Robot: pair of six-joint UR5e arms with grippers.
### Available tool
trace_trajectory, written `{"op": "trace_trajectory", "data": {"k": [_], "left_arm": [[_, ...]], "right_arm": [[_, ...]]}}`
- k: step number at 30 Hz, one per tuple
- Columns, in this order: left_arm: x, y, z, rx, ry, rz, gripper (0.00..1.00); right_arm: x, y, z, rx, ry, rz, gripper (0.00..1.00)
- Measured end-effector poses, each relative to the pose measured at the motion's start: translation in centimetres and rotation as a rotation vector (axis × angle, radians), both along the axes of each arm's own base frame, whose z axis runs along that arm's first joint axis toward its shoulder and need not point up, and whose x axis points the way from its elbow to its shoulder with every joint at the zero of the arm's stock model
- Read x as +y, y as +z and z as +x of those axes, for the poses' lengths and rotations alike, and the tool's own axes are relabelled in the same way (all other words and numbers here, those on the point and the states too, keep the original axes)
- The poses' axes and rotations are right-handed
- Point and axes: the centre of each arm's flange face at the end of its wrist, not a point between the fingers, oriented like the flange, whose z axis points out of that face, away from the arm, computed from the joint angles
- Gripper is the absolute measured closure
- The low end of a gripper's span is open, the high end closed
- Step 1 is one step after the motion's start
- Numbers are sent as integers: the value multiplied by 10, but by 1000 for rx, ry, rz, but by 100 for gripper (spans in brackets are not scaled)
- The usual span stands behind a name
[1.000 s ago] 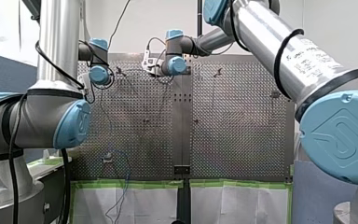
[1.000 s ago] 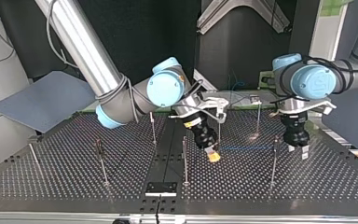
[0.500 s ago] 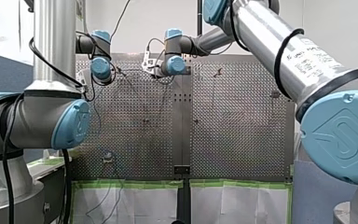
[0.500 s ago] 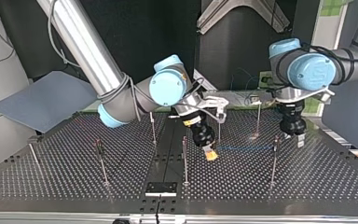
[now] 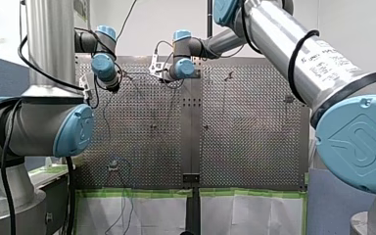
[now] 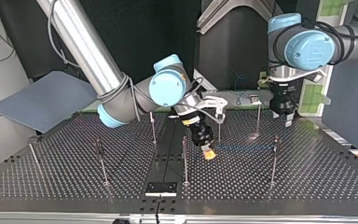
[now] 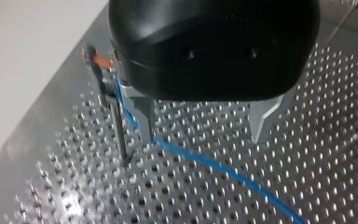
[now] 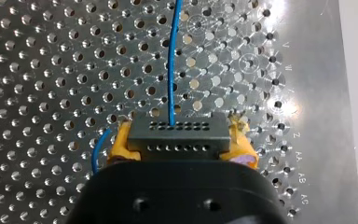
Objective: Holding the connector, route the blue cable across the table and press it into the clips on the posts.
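In the front view, my left gripper [image 5: 113, 87] is seen hanging over the far part of the perforated desk [image 5: 249, 137], and my right arm [image 5: 293, 54] is reached in beside it. No fingers can be made out here.

In the top view, my right gripper [image 6: 209, 155] is tilted down close to the desk, with its yellow pads [image 6: 209, 153] at the lowest point. The blue cable [image 6: 242, 148] is drawn in a straight line from this gripper to a thin post [image 6: 274, 161], just above the desk. My left gripper is held higher, above and beyond that post.

In the left wrist view, the metal fingers [image 7: 144, 119] of my left gripper are spread wide with nothing gripped between them – the gripper is released. The post is found just beside one finger, and an orange clip [image 7: 103, 60] is carried near its top. The cable is led down from the clip along the post, passes behind that finger, and is carried on across the desk under the gripper. Whether the finger touches it cannot be told.

In the right wrist view, my right gripper is clenched on the dark connector [image 8: 179, 137], with a pad pressed against each end. The cable is seen leaving the connector's face and running straight ahead of the gripper over the desk – a short blue loop shows beside one pad.
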Motion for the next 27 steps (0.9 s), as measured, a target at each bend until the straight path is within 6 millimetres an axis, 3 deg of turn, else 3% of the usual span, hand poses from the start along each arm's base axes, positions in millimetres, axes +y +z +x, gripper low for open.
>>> {"op": "trace_trajectory", "data": {"k": [15, 27], "left_arm": [[-29, 40, -30, -66, -162, 109, 0], [-45, 49, 7, -102, -194, 141, 0]], "right_arm": [[-1, -2, -4, 14, -29, 13, 100], [0, -2, -3, 15, -23, 14, 100]]}}
